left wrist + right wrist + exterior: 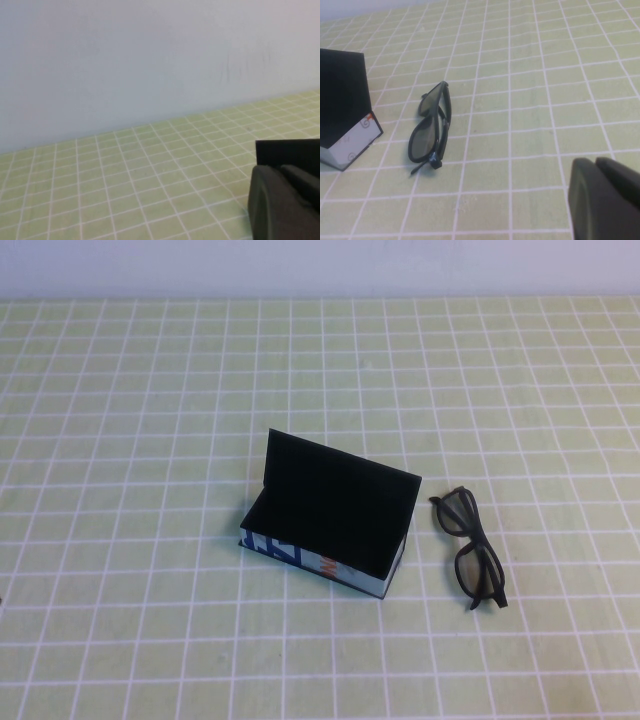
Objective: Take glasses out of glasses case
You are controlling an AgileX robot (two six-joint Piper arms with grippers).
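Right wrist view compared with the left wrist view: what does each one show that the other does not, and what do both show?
Only the right wrist view shows the glasses, lying folded on the checked table beside the glasses case, apart from it, and the case's white printed end. Both wrist views show the pale back wall, the right one only a sliver at its top left corner. Both show the table, a black part of the case, and a dark piece of that arm's own tool at the picture's edge: right tool, left tool.
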